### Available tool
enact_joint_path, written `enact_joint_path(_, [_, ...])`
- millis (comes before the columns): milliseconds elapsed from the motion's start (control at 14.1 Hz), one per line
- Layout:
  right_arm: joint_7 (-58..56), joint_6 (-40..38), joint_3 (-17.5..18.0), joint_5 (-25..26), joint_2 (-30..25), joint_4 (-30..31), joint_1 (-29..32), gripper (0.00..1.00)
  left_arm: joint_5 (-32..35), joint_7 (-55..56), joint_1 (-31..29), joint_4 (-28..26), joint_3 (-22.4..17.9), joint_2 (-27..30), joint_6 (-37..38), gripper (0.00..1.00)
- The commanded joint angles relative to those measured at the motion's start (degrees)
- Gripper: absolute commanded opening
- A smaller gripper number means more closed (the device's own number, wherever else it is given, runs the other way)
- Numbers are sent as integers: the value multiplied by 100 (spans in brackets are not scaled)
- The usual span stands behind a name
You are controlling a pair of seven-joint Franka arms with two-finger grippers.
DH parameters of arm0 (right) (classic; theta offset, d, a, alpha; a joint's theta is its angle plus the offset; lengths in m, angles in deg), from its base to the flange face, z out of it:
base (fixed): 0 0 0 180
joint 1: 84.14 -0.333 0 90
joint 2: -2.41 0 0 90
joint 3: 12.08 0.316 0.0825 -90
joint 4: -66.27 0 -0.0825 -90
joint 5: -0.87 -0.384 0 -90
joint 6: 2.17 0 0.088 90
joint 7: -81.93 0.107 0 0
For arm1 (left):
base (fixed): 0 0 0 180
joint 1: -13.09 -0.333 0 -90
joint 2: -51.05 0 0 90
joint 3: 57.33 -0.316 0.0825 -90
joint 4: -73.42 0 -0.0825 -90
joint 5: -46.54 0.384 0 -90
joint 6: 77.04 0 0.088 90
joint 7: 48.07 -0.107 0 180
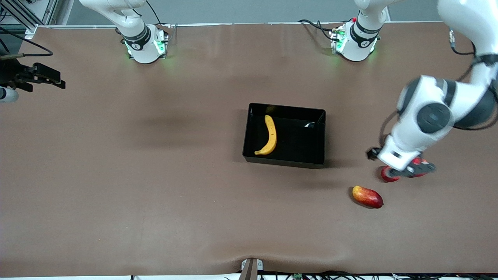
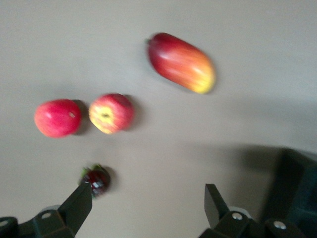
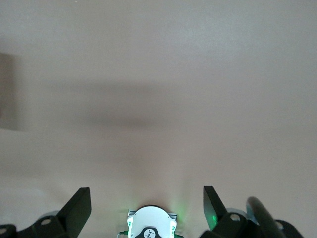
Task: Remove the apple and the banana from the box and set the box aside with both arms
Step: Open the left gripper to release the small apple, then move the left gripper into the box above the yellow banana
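The black box (image 1: 299, 140) stands mid-table with the yellow banana (image 1: 269, 135) lying in it. My left gripper (image 1: 411, 168) hangs open and empty toward the left arm's end of the table, well above a cluster of red fruits that it mostly covers in the front view. In the left wrist view the gripper (image 2: 147, 199) is open over the fruits. The apple (image 2: 111, 113), red with yellowish patches, lies ahead of the fingers, untouched. My right gripper (image 1: 46, 77) waits open at the right arm's end of the table, its fingers (image 3: 79, 203) over bare tabletop.
A plain red round fruit (image 2: 57, 117) sits beside the apple, and a small dark red berry-like thing (image 2: 96, 179) lies by one left finger. An oval red-yellow mango (image 1: 367, 196) lies nearer the front camera than the left gripper. The right arm's base (image 3: 151, 225) shows in the right wrist view.
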Motion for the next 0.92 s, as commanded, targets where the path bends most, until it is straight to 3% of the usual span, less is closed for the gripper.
enact_joint_path(0, [101, -35, -15, -66, 16, -54, 13, 100, 23, 651, -11, -109, 697, 10, 118, 100])
enact_joint_path(142, [92, -53, -15, -93, 16, -81, -13, 100, 23, 1160, 251, -101, 990, -113, 100, 100])
enact_joint_path(567, [22, 0, -15, -32, 411, -133, -13, 100, 120, 2560, 1815, 593, 929, -1105, 30, 100])
enact_joint_path(850, [4, 26, -32, -85, 604, -160, 57, 100, 847, 3165, 2177, 603, 929, -1764, -320, 100])
